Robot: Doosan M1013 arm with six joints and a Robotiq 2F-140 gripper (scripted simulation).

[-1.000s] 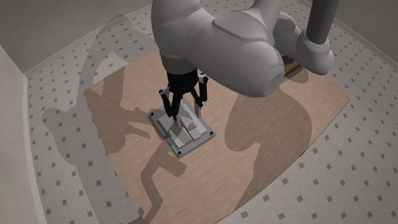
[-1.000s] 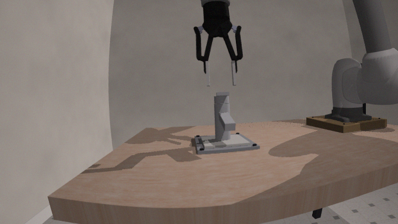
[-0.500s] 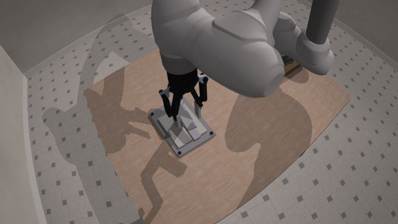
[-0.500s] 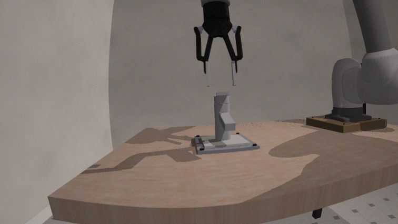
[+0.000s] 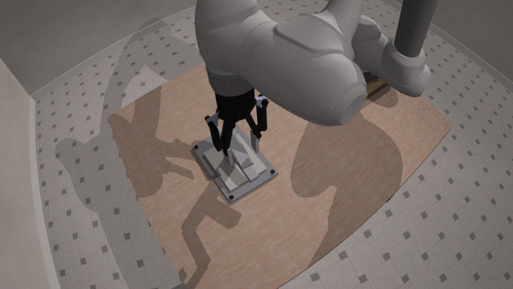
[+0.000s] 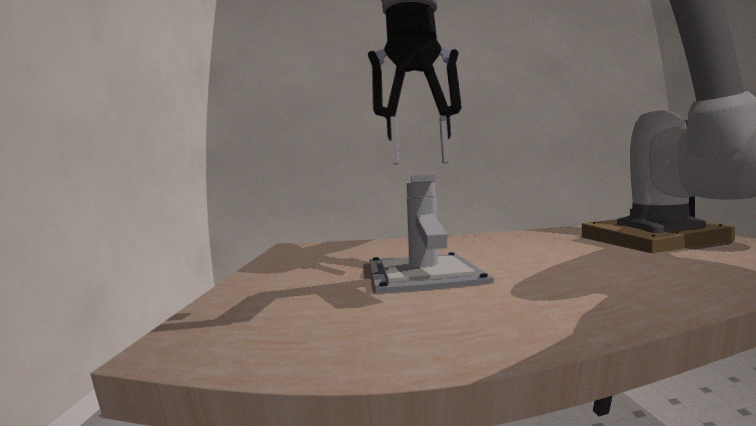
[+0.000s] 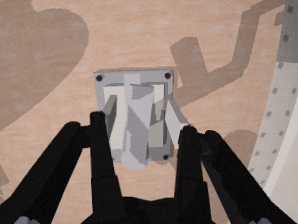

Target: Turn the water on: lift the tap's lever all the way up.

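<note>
The grey tap [image 6: 423, 222] stands upright on a grey base plate [image 6: 429, 274] bolted to the wooden table. Its block-shaped spout [image 6: 434, 228] juts out toward the front right. The lever is not clearly separable from the tap's top [image 6: 422, 180]. My gripper [image 6: 419, 153] hangs straight above the tap, fingertips a short way above its top, touching nothing. The fingers stand partly apart with nothing between them. In the top view the gripper [image 5: 239, 146] overlaps the tap [image 5: 235, 163]. In the wrist view the tap [image 7: 139, 125] lies between and beyond my two fingers.
The arm's base [image 6: 658, 227] sits on a wooden mount at the table's far right. The arm's bulky links [image 5: 298, 53] fill the top of the top view. A wall stands to the left of the table. The table's curved front edge [image 6: 370, 391] is near.
</note>
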